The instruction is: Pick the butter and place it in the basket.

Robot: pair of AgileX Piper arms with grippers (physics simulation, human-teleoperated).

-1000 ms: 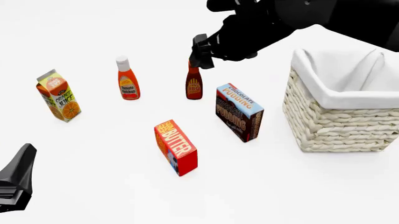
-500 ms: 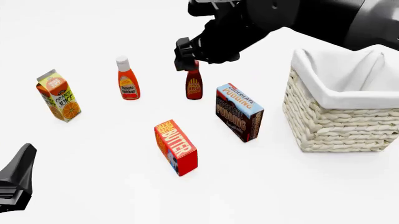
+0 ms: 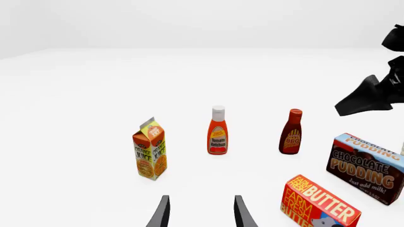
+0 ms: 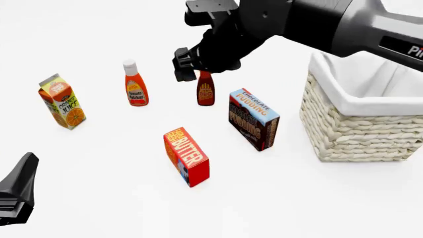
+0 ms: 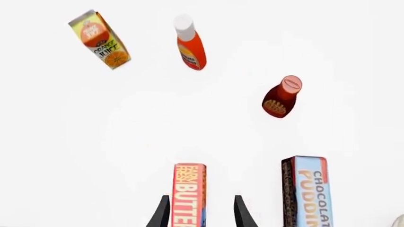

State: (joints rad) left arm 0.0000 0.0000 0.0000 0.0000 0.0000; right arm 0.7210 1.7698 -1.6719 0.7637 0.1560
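Note:
The butter (image 4: 187,156) is a red-orange box with a blue side panel, standing on the table's middle; it also shows in the left wrist view as the butter (image 3: 319,204). My right gripper (image 4: 181,67) hangs open in the air well above and beyond it, beside the BBQ bottle's cap. In its wrist view the butter (image 5: 189,194) shows far below, between the spread fingers of the right gripper (image 5: 200,199). The cream wicker basket (image 4: 357,135) with its white lining stands at the right. My left gripper (image 4: 19,188) rests open at the near left, and nothing lies between the fingers of the left gripper (image 3: 199,202).
A chocolate pudding box (image 4: 252,119) stands between butter and basket. Behind are a BBQ sauce bottle (image 4: 205,90), a ketchup bottle (image 4: 135,85) and, at far left, an orange juice carton (image 4: 61,101). The right arm stretches over the basket's back corner.
The right arm has swung leftward, carrying its open gripper from above the BBQ bottle to the bottle's left. The left gripper and all objects stayed put.

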